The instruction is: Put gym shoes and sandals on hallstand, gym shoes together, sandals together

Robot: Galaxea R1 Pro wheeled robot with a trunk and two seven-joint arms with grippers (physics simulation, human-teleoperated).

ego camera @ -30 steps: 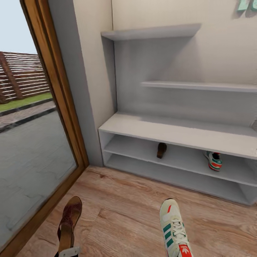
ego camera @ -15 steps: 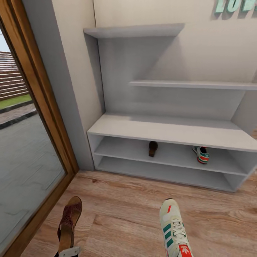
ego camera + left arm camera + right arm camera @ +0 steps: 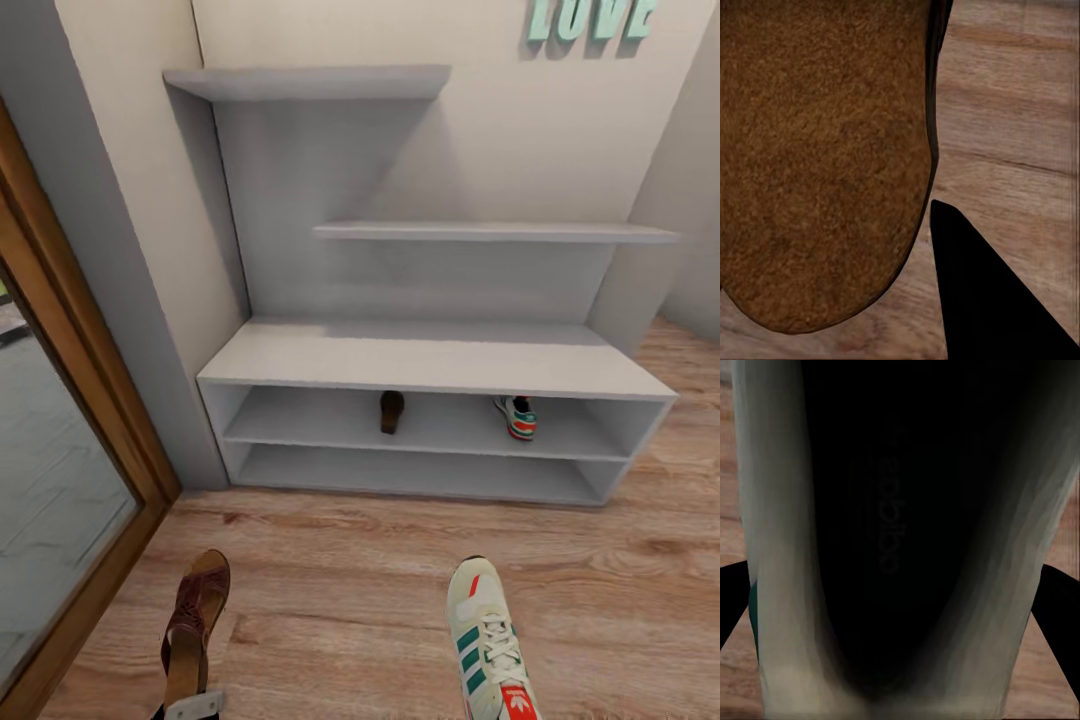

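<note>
Head view: hallstand [image 3: 420, 358] stands vs the wall ahead, on the wood floor [image 3: 360, 590]; on its upper shelf slot lie a sandal [image 3: 391, 411] near the middle & a gym shoe [image 3: 517, 417] to its right, well apart. Low in the view, a second sandal [image 3: 192, 625] sits at the left gripper [image 3: 190, 706] and a second gym shoe [image 3: 487, 640] on the right side, both above the floor. Left wrist view: tan insole of that sandal [image 3: 817, 165] up close, one dark finger [image 3: 982, 300] beside it; it's probably clamped, grip itself hidden. Right wrist view: the shoe's dark inside [image 3: 900, 540] between two dark fingertips [image 3: 1061, 607], which press its cream sides.
</note>
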